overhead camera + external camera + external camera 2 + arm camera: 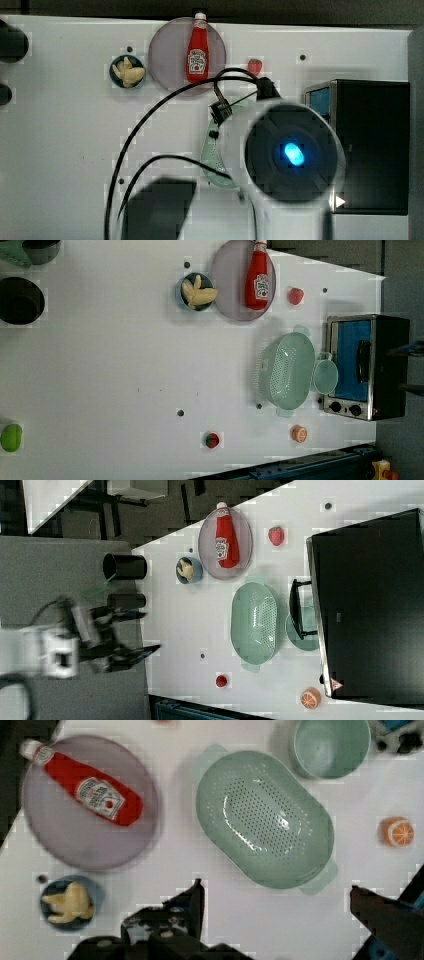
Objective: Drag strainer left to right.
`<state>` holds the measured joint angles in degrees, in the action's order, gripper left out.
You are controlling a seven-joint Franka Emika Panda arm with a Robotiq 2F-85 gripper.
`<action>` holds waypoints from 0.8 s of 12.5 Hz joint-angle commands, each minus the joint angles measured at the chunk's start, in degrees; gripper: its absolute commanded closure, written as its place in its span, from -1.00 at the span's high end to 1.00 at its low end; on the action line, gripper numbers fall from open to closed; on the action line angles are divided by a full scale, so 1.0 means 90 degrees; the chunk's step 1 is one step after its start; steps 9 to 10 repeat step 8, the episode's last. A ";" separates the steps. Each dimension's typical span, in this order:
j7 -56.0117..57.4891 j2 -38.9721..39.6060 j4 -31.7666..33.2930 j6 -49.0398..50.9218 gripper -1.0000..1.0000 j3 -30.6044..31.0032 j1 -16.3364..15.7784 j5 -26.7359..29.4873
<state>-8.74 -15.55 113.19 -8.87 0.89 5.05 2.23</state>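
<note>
White table (125, 365), labelled ketchup bottle (257, 277)

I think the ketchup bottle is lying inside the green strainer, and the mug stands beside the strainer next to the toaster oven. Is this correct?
Not quite. The ketchup bottle lies on the round grey-lilac plate, not in the strainer, whose basin is empty. The left view shows it. The rest holds: the mug stands beside the strainer, next to the toaster oven.

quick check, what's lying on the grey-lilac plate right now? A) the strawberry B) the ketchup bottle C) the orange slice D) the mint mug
B: the ketchup bottle lies on its side across the plate; the mug sits beside the strainer by the toaster oven.
</note>
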 commanded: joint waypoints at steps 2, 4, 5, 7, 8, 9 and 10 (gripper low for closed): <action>0.0868 0.0014 -0.0287 0.1039 1.00 0.0008 -0.0002 -0.0221; 0.0867 0.0015 -0.0293 0.1029 1.00 0.0006 0.0000 -0.0222; 0.0867 0.0033 -0.0269 0.1016 1.00 0.0009 0.0000 -0.0221; 0.0867 0.0099 -0.0261 0.1016 1.00 0.0009 -0.0001 -0.0221; 0.0867 0.0132 -0.0260 0.1016 1.00 0.0010 0.0000 -0.0221; 0.0867 0.0132 -0.0260 0.1016 1.00 0.0010 0.0000 -0.0221; 0.0867 0.0132 -0.0260 0.1016 1.00 0.0010 0.0000 -0.0221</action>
